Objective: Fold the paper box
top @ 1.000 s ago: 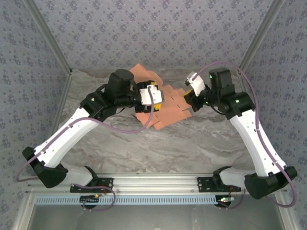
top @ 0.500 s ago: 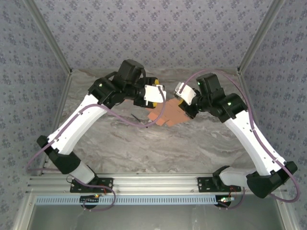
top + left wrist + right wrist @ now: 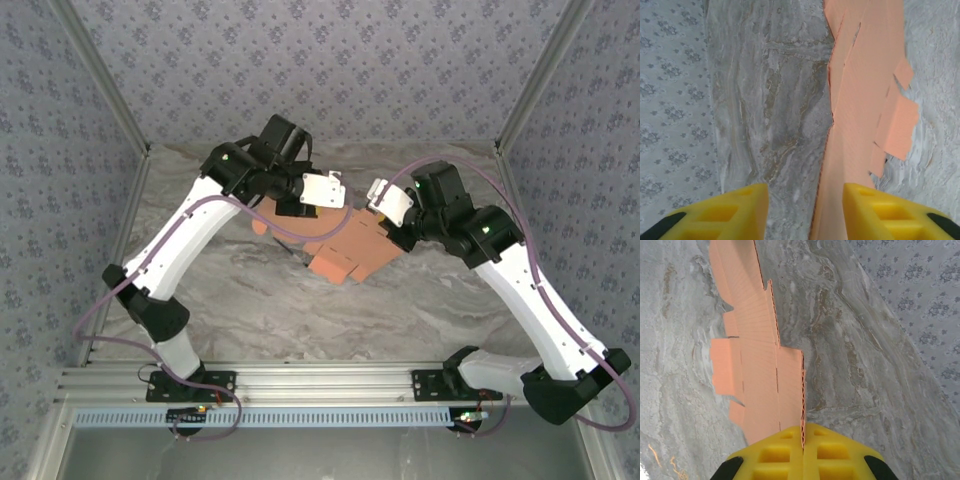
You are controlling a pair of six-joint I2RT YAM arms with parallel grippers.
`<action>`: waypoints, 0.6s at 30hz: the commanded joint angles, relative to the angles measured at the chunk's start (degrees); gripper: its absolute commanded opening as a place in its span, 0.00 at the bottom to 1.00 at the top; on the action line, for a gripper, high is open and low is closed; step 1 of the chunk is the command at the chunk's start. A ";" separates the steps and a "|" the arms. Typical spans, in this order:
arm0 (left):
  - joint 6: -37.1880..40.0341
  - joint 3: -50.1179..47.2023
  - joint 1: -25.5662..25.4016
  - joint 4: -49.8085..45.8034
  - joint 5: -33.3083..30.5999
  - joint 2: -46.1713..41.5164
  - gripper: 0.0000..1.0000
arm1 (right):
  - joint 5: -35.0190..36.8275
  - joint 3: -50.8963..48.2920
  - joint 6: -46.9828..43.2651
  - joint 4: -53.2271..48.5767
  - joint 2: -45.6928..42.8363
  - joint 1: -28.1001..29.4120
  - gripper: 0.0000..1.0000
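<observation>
The paper box (image 3: 345,248) is a flat salmon-orange die-cut sheet with tabs, lifted off the marble table at mid-back. My right gripper (image 3: 388,208) holds its right end. In the right wrist view the yellow fingers (image 3: 775,455) are pressed together on the sheet's corrugated edge, and the paper box (image 3: 755,370) stretches away from them. My left gripper (image 3: 335,190) is at the sheet's upper left. In the left wrist view that gripper (image 3: 805,215) stands open, with the paper box (image 3: 865,90) running edge-on between the fingers, close to the right finger (image 3: 880,210).
The grey marble table (image 3: 300,310) is walled by patterned panels at the back and sides (image 3: 60,150). A metal rail (image 3: 320,380) with both arm bases runs along the near edge. Purple cables hang from both arms.
Both arms have lowered the sheet a little. It was already up off the table one second ago and now hangs tilted between the grippers. The left gripper has turned.
</observation>
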 commanded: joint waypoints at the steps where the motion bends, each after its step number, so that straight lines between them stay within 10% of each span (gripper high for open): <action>1: -0.49 3.28 0.15 -3.66 2.04 1.90 0.35 | 3.76 -0.10 -1.54 1.45 -1.02 0.74 0.00; 8: -2.72 6.05 0.72 -4.22 2.91 3.93 0.05 | 6.29 0.40 -1.85 3.57 -1.19 1.26 0.01; 12: -7.73 6.60 1.84 -2.01 3.70 3.31 0.00 | 7.89 1.89 1.43 3.97 -1.56 0.60 0.38; 18: -16.54 3.26 4.93 2.82 9.21 -0.43 0.00 | -4.74 -0.01 6.28 8.30 -6.97 -6.96 0.65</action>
